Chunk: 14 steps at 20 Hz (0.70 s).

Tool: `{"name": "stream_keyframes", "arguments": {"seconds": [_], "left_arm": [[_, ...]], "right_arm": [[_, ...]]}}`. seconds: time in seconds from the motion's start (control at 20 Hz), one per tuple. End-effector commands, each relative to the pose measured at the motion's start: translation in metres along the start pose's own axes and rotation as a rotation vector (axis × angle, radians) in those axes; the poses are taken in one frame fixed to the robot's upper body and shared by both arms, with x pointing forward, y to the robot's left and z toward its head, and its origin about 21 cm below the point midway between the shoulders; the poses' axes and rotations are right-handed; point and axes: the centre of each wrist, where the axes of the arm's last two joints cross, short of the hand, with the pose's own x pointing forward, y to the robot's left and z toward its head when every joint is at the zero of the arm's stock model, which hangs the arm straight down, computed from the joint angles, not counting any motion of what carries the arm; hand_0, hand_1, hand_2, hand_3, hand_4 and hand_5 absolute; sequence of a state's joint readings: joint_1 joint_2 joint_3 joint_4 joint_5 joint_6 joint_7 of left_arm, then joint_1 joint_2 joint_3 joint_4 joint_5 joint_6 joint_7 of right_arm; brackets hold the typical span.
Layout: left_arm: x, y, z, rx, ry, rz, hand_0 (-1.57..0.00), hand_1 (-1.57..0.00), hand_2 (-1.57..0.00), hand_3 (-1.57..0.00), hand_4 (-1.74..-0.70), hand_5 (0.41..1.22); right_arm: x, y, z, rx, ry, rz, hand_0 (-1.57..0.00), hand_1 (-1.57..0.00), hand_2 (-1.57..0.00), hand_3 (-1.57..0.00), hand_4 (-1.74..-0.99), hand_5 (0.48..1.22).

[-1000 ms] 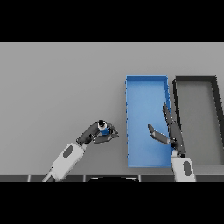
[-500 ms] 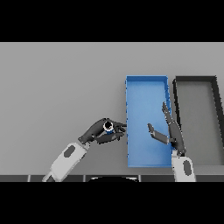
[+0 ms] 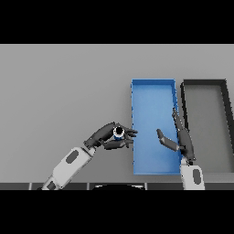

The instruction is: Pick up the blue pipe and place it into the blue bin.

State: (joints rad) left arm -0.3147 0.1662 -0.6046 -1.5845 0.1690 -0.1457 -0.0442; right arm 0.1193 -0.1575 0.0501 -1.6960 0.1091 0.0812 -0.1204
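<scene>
Blue pipe (image 3: 119,132) sits in your left hand (image 3: 111,137), its round open end turned up toward the camera, fingers above and thumb below curled round it. Only a sliver of blue shows around the pale ring and dark bore. The pipe is just outside the blue bin (image 3: 154,89), at about 9 o'clock from the bin's lower half, and your left fingertips reach to the bin's left wall. Your left arm runs down to 7 o'clock from the hand.

Your right hand (image 3: 178,139) is over the bin's right side, at 3 o'clock from the pipe, fingers straight and thumb spread, holding nothing. A dark grey bin (image 3: 204,82) stands just beside the blue bin at its 3 o'clock. Both bins rest on the grey worktop (image 3: 59,87).
</scene>
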Motion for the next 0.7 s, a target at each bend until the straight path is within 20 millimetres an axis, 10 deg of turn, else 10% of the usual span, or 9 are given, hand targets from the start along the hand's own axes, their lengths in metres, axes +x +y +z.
{"name": "stream_keyframes", "arguments": {"seconds": [0.0,0.35,0.65], "left_arm": [[-0.001,-0.001,-0.003,0.001,0.014,0.002,-1.57,-1.57,-1.57,-1.44,-1.73,1.219],[-0.004,-0.002,-0.001,-0.002,0.028,-0.013,-1.57,-1.57,-1.57,-1.44,-1.73,1.22],[-0.004,0.001,-0.002,-0.005,0.027,-0.014,-1.57,-1.57,-1.57,-1.44,-1.73,1.221]], "right_arm": [[0.0,0.001,0.002,-0.003,0.0,-0.003,0.0,0.0,0.0,0.0,-1.177,0.629],[0.001,0.006,0.015,-0.01,-0.014,-0.02,0.0,0.0,0.0,0.0,-1.197,0.618],[0.051,-0.018,0.002,0.211,-0.15,-0.151,0.0,0.0,0.0,0.0,-1.215,0.561]]}}
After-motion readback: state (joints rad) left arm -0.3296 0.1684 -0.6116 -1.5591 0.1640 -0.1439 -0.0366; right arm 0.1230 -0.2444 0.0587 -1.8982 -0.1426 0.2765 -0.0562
